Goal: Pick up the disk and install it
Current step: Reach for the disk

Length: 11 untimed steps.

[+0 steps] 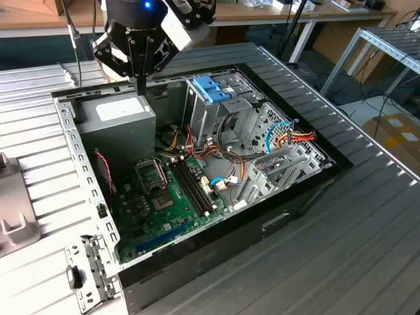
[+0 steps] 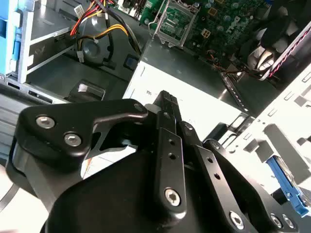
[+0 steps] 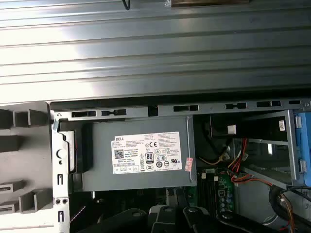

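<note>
Here, end effector (image 1: 140, 88) hovers above case (image 1: 216, 241) on table (image 1: 357, 252).

— Where does the open black metal computer case (image 1: 275, 220) lie?
— Flat on its side, on the ribbed grey metal table (image 1: 367, 256).
— And inside it?
— In the exterior view, the grey metal power supply box (image 1: 121, 125) sits in the far corner at the exterior view's left, with the green motherboard (image 1: 164, 197) in front of it. The bare-metal drive cage (image 1: 205, 121) stands to the box's right, a light-blue plastic part (image 1: 211, 88) on its top.
— The black gripper (image 1: 140, 86)?
— Over the box's far edge.
</note>
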Each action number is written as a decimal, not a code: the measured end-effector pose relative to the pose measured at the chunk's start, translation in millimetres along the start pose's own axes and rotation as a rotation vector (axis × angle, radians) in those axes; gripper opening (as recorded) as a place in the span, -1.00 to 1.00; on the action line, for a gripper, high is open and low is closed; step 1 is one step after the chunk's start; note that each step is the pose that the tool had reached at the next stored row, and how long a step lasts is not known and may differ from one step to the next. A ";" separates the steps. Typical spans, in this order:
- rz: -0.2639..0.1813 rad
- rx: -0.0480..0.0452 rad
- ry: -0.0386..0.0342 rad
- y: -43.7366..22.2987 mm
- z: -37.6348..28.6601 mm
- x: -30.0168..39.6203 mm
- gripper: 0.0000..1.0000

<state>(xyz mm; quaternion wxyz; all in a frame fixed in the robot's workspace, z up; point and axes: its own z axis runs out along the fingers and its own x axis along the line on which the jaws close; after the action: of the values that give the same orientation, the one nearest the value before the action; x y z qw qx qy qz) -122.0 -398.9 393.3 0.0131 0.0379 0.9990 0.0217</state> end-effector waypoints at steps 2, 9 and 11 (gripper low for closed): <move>0.000 0.0000 0.0000 0.0 0.0 0.0 -0.80; 0.000 0.0000 0.0000 -0.1 0.0 1.1 -0.80; 0.000 0.0001 0.0000 -0.1 -0.1 1.5 -0.80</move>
<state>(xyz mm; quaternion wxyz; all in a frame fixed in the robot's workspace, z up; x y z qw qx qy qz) -123.5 -398.9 393.3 0.0130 0.0379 0.9990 0.0217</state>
